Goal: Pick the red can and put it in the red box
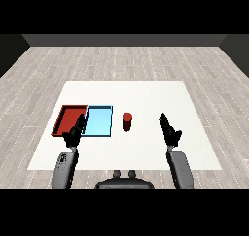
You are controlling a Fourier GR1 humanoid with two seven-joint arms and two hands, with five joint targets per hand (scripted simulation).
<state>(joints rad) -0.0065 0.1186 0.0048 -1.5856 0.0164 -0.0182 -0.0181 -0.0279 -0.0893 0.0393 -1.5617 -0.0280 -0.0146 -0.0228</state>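
Standing upright on the white worktop point(146, 147), the red can point(127, 122) sits just to the right of the light blue tray point(98, 121), apart from it and touched by nothing. It looks like a small rigid cylinder, probably light, with smooth rounded sides that could slip or roll if tipped, so I judge the best hold to be a wrap around its middle, with fingers on one side and thumb on the other, keeping it vertical. The red tray point(71, 117) lies on the far side of the blue tray from the can, the two trays edge to edge. The right hand point(169, 131) hovers well to the right of the can, fingers straight and holding nothing. The left hand point(75, 133) hangs left of the can over the near edge where the trays meet, its fingers also extended and empty. Being nearer with an unobstructed path, the right hand seems the likelier one to reach.
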